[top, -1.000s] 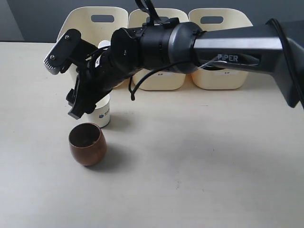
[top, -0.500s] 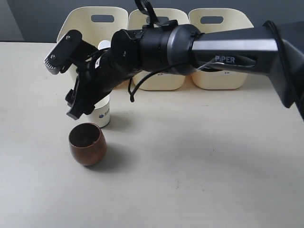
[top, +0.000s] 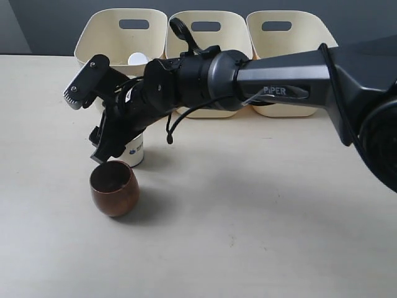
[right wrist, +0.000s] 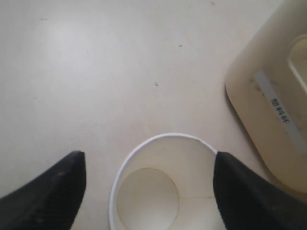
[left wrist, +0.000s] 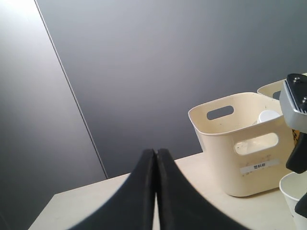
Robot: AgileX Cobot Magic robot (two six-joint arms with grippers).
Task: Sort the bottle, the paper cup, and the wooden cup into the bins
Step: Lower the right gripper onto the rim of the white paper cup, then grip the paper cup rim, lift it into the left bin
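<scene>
Down a touch comes the right gripper (top: 102, 127) since a second ago, jaws spread wide either side of the paper cup (top: 133, 152), nothing pinched yet! From the wrist, the paper cup's rim (right wrist: 163, 187) sits squarely between both fingers (right wrist: 48, 191). At the cup's 7 o'clock stands the wooden cup (top: 114, 189), just beside it. At 12 o'clock, the bins (top: 205, 62) line up, a white cap (top: 138, 59) in the left one. Left gripper (left wrist: 156, 191): clenched tight, empty.
</scene>
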